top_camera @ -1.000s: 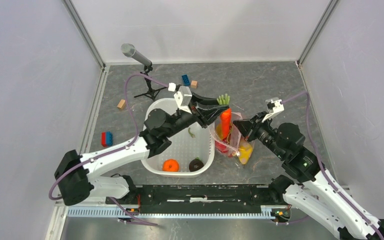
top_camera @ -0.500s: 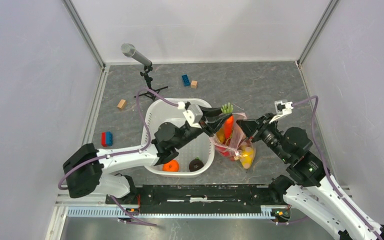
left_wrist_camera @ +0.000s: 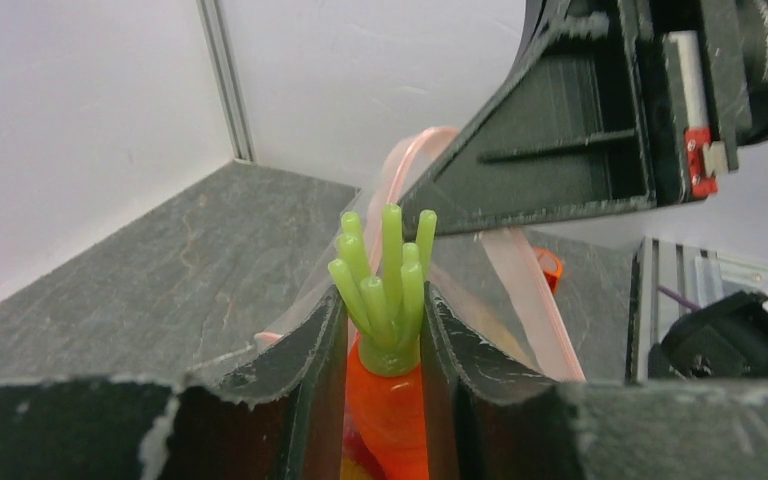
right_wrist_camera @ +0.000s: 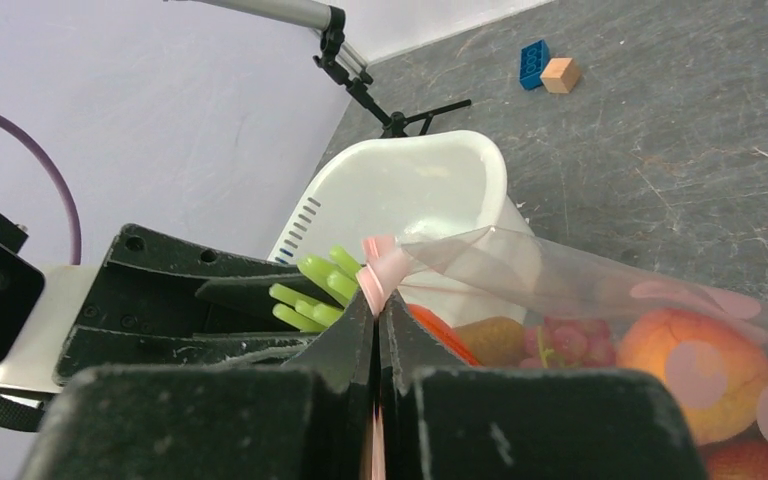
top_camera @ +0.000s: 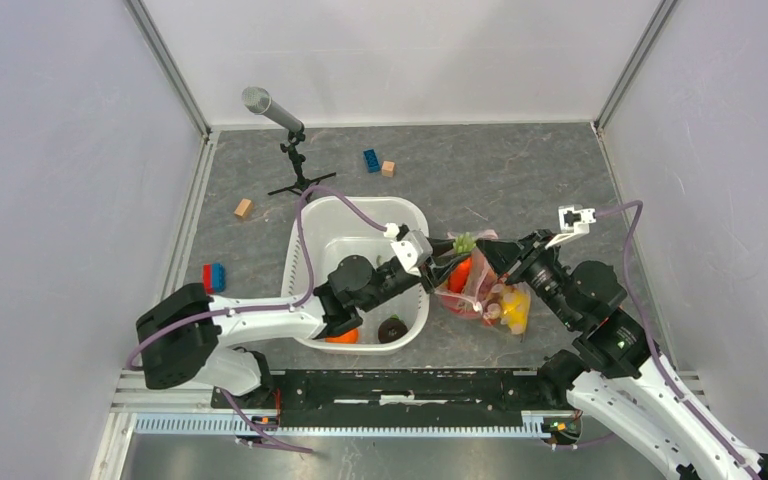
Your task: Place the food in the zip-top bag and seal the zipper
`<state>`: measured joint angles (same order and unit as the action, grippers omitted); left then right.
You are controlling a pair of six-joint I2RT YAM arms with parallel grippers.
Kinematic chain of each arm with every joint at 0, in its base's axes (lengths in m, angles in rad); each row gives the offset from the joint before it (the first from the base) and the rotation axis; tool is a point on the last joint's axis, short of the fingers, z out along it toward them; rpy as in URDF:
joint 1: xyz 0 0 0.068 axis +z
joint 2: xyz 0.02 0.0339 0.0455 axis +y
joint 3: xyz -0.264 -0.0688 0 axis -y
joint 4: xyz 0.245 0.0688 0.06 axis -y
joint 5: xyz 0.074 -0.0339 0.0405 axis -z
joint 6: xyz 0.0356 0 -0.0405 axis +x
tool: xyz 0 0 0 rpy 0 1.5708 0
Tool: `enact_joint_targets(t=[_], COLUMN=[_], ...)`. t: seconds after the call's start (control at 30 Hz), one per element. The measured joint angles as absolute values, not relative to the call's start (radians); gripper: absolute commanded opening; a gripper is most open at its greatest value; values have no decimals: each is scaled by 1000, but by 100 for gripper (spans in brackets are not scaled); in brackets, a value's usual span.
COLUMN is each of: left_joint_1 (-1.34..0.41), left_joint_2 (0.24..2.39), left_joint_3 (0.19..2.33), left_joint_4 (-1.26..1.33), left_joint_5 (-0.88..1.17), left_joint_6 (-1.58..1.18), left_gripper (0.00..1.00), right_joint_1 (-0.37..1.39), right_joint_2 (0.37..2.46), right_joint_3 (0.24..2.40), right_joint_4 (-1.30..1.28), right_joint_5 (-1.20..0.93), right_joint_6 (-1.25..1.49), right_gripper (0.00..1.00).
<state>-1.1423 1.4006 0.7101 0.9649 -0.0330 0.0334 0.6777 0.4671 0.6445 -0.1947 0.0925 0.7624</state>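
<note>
Observed from the near side. Over the last second the left gripper (left_wrist_camera: 385, 340) has come down at the mouth of the zip-top bag (top_camera: 480, 298). It is clenched on the carrot (left_wrist_camera: 388, 400), one finger on each flank, green top up. The orange body now sits between the bag's walls, just right of the basin. The right gripper (right_wrist_camera: 375, 330) has hardly moved, pinched tight on the pink zipper (right_wrist_camera: 380, 272), holding that edge of the mouth up and open.

Judgement: the carrot is entering but not released. Insertion is in hand and sealing has not begun.

Count:
- Carrots: one, in the left fingers.
- Seen through the bag: one grape cluster (right_wrist_camera: 560, 340), one yellow fruit (top_camera: 515, 305) and at least one round orange fruit. Red pieces lie low in the bag, number unclear.
- In the basin: one orange (top_camera: 340, 336), one dark and one small green piece — three items to transfer. The arm may hide more.
- Loose blocks: one blue (top_camera: 371, 160), two wooden (top_camera: 244, 208), one red-and-blue (top_camera: 213, 277).
</note>
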Motion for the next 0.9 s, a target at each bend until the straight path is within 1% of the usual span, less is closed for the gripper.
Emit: enact_joint_targets(t=[0.1,0.13,0.2,0.27,0.33,0.5,0.57,0.63,0.9], left_joint_1=[-1143,-1143,-1143,-1143,-1144,-1146,-1146,-1146,-1145], left_joint_2=[1371,1358,1332,1309,1296,1298,1315,1338,1512], left_joint_3=[701,701,704,720,749,828,861,889,1095], left_joint_4=[886,855,784,689,587,379,319,291,128], left_joint_5=[-33,-33,-31,-24,-17,12,13,11,-9], left_joint_6=[20,19,12,12,12,24,25,25,23], left_gripper=[45,46,44,40,37,41,37,37,37], right_joint_1=[678,678,678,678,678,678,678,678,676], right_joint_2=[463,462,462,462,460,451,449,448,449], right_joint_3=[645,645,645,645,645,640,639,639,639], right_joint_4=[-204,-207,-209,-210,-210,-209,-208,-208,-219], right_joint_5=[111,114,117,117,117,117,115,112,102], right_joint_6=[762,762,762,762,762,763,764,766,761], right_gripper=[3,3,3,3,3,3,3,2,2])
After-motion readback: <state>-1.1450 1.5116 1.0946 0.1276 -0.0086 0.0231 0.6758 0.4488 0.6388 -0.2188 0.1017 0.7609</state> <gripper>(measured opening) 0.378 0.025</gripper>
